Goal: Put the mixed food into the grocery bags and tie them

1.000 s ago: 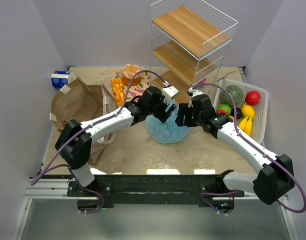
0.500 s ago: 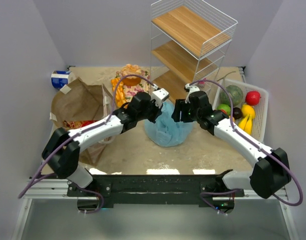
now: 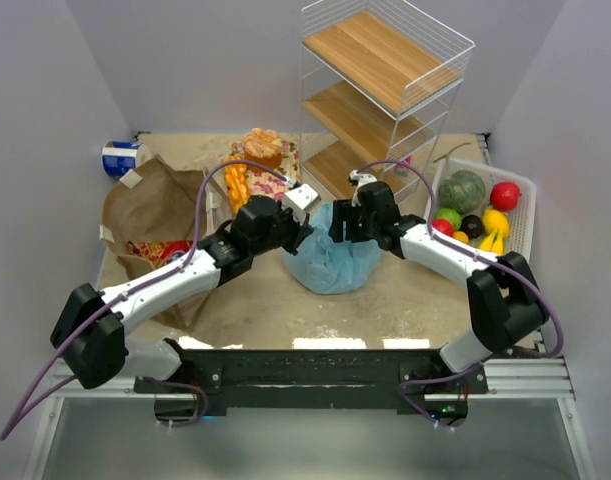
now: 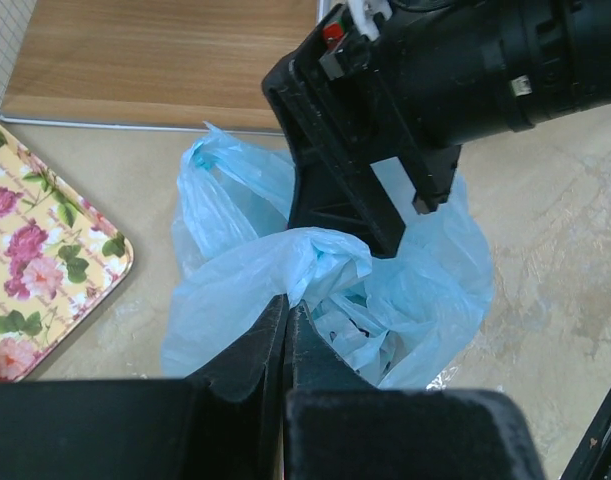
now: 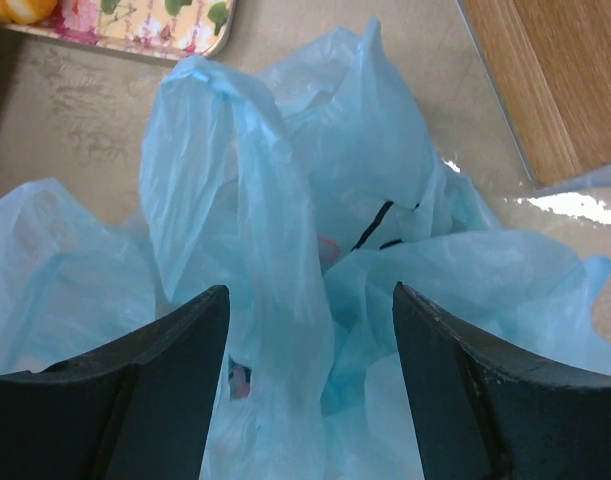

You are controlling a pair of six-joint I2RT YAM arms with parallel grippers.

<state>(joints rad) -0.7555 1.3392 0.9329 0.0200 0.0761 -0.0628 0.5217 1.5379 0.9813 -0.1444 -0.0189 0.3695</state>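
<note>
Brown paper bag: it lies well off to the outer side of your left fingers, mouth open and red packets inside. Leave it for later.
Light-blue bag: it sits directly under and between both sets of fingertips, full and slumped. This is the one to tie.
White basket: it is well beyond your right fingers and has fruit in it.
Left gripper: its fingers are pressed together, pinching a bunched fold of blue plastic right at the tips.
Right gripper: its fingers are spread with nothing held, and the upright handle loop rises just ahead, nearer the left-hand finger.
Step, as I judge it: gather the second handle for the knot.
Doing it well: shift until the loop is centred between your right fingers, then close low on it. Hold the left pinch steady and don't drag the bag. Thin film slips, so grab a bunch, not one layer.
</note>
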